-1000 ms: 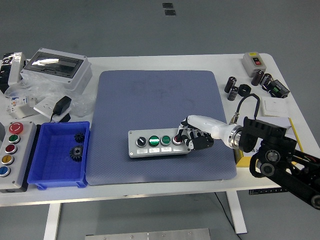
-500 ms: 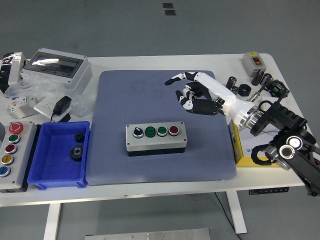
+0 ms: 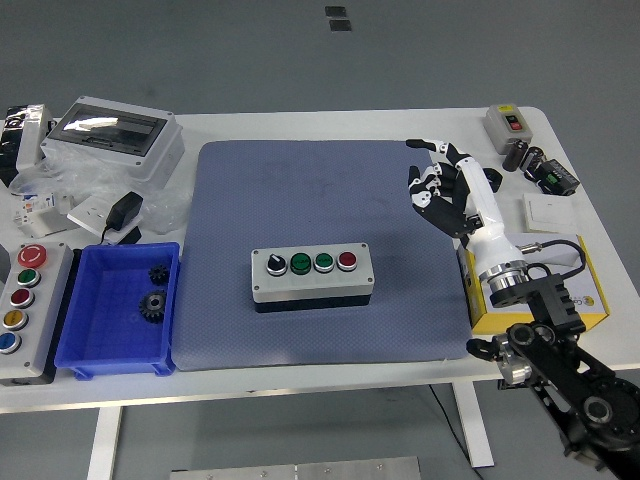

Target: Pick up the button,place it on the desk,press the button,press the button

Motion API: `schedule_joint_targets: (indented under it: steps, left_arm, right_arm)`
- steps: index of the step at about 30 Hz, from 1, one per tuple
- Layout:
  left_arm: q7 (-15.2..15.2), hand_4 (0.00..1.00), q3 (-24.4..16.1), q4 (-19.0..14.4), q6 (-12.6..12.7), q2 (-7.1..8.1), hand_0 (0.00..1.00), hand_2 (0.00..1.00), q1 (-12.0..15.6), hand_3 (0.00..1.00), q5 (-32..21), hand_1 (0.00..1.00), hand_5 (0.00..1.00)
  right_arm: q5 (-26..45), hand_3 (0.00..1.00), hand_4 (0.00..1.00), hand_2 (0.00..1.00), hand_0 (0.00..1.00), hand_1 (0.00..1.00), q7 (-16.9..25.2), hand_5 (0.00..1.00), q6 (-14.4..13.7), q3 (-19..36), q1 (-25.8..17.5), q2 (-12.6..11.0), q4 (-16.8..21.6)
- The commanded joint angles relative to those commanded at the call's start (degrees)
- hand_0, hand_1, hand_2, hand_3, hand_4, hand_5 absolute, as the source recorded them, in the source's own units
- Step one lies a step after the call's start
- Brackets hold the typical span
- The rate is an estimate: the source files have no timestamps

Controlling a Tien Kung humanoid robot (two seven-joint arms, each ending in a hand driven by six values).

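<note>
A grey button box (image 3: 311, 275) with a black selector knob, two green buttons and one red button lies flat on the blue-grey mat (image 3: 310, 190) near the middle. My right hand (image 3: 443, 185) is raised over the mat's right edge, well to the upper right of the box, with fingers relaxed and holding nothing. My left arm does not show.
A blue bin (image 3: 118, 308) with black gears sits left of the mat. A larger button panel (image 3: 24, 305) lies at the far left. A grey enclosure (image 3: 115, 135) and bagged parts are at back left. A yellow box (image 3: 555, 290), black cylinders (image 3: 470, 180) and a small switch box (image 3: 508, 122) are on the right.
My right hand let go of the button box and pulled back up and to the right, off the mat's edge. The box now lies squarely on the mat, slightly left of before.
</note>
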Motion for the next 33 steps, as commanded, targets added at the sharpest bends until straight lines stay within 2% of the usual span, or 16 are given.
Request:
schedule_joint_targets:
  steps: [1, 2, 7, 8, 13, 14, 22, 33]
  left_arm:
    - [-0.01, 0.642, -0.01, 0.0, 0.0, 0.01, 0.62, 0.543, 0.02, 0.595, -0.03, 0.618, 0.188]
    - [-0.02, 0.641, -0.02, 0.0, 0.0, 0.03, 0.62, 0.544, 0.02, 0.594, -0.04, 0.618, 0.189]
    - [-0.04, 0.641, -0.01, 0.0, 0.01, 0.22, 0.62, 0.544, -0.1, 0.594, -0.17, 0.618, 0.189]
    - [-0.05, 0.64, 0.08, 0.0, 0.0, 0.26, 0.62, 0.544, -0.12, 0.594, -0.27, 0.618, 0.189]
    - [-0.06, 0.64, 0.14, 0.0, 0.0, 0.46, 0.62, 0.544, -0.2, 0.594, -0.36, 0.618, 0.189]
    - [-0.06, 0.64, 0.14, 0.0, 0.0, 0.51, 0.62, 0.545, -0.21, 0.595, -0.35, 0.618, 0.189]
    - [-0.04, 0.642, 0.17, 0.0, 0.0, 0.91, 0.62, 0.544, -0.3, 0.595, -0.43, 0.618, 0.19]
    - [0.03, 0.644, -0.82, 0.0, 0.08, 1.54, 0.62, 0.546, -0.37, 0.596, 0.34, 0.618, 0.19]
  right_arm:
    - [-0.36, 0.723, 0.61, 0.627, 0.354, 0.542, 0.29, 0.124, -0.23, -0.01, -0.18, -0.01, -0.24]
    - [-0.79, 0.993, 0.985, 0.949, 0.846, 0.892, 0.44, 0.495, -0.37, 0.02, -0.28, -0.07, -0.38]
    - [-1.82, 0.993, 0.985, 0.949, 0.846, 0.892, 1.08, 0.495, -0.81, 0.58, -0.39, -0.37, -0.74]
    - [-1.55, 0.998, 0.998, 0.993, 0.902, 0.95, 1.24, 0.859, -0.83, 0.67, -0.37, -0.36, -0.87]
    - [2.14, 0.998, 0.998, 0.993, 0.902, 0.95, 2.92, 0.859, -0.79, 1.32, -0.35, -0.23, -1.99]
    - [2.93, 0.994, 0.998, 0.965, 0.916, 0.937, 3.25, 0.998, -0.77, 1.49, -0.39, -0.24, -2.19]
    - [6.56, 0.984, 0.998, 0.966, 0.938, 0.941, 4.3, 0.998, -0.21, 1.67, -0.64, -0.64, -2.91]
    - [8.09, 0.951, 0.998, 0.944, 0.942, 0.924, 5.03, 0.998, 0.55, 0.8, -0.63, -0.77, -3.01]
